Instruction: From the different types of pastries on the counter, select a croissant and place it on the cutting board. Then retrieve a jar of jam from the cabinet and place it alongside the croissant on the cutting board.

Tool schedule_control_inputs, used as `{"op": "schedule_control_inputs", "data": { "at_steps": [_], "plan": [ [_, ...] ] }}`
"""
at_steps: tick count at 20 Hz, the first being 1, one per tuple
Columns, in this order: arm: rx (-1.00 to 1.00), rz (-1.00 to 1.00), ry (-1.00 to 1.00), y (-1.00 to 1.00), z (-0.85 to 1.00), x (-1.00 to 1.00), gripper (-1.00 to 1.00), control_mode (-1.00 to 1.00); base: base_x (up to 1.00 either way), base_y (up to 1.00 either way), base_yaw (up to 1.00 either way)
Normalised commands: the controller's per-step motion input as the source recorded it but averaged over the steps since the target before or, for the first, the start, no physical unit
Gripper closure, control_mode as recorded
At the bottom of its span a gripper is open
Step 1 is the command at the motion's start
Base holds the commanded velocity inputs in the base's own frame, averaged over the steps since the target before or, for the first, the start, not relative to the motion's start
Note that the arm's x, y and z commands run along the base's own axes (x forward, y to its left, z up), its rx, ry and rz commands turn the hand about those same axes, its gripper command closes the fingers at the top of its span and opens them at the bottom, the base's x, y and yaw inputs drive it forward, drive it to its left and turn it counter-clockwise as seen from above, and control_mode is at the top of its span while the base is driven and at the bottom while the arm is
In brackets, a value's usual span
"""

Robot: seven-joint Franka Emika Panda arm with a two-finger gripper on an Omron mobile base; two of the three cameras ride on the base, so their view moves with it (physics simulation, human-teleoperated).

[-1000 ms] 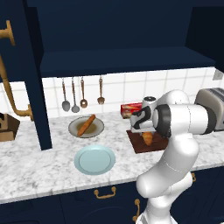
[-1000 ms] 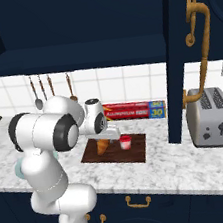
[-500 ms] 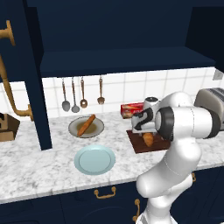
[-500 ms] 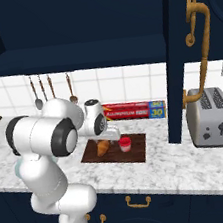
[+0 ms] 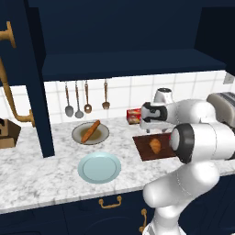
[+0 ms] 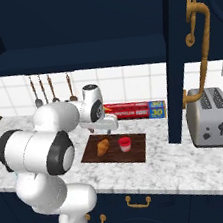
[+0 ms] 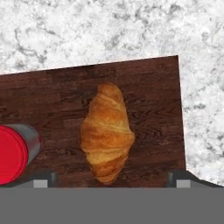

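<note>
Left: long brown baguette stick (image 5: 90, 131) on grey-beige plate (image 5: 103, 133), light blue plate (image 5: 99, 167) nearer the counter edge. Dark reddish-brown wooden cutting board (image 6: 137, 151) holds golden croissant (image 6: 103, 146) with red-lidded jam jar (image 6: 125, 144) just beside it. Gripper (image 6: 104, 130) above board, fingers spread, holding nothing. Right: silver toaster (image 6: 209, 117).

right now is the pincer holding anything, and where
Nothing is held. The pincer hangs open above the croissant, with the jar of jam standing beside it on the cutting board.
</note>
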Motion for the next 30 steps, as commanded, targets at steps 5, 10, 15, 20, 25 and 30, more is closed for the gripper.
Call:
{"op": "schedule_control_inputs", "data": {
  "at_steps": [5, 10, 15, 20, 25, 30],
  "plan": [
    [0.03, 0.0, 0.05, 0.01, 0.55, -0.94, -1.0, -1.0, 0.0, 0.0, 0.0],
    [-0.02, 0.0, -0.04, -0.1, 0.06, -0.94, -1.0, -1.0, 0.0, 0.0, 0.0],
    [-0.16, 0.0, -0.33, -0.39, -0.03, -0.77, -1.0, -1.0, 0.0, 0.0, 0.0],
    [-0.07, 0.0, -0.27, -0.54, -0.01, -0.77, -1.0, -1.0, 0.0, 0.0, 0.0],
    [0.0, 0.0, -0.11, -0.59, 0.0, -0.69, -1.0, -1.0, 0.0, 0.0, 0.0],
    [0.0, 0.04, -0.13, -0.34, -0.02, -0.64, -1.0, -1.0, 0.0, 0.0, 0.0]
  ]
}}
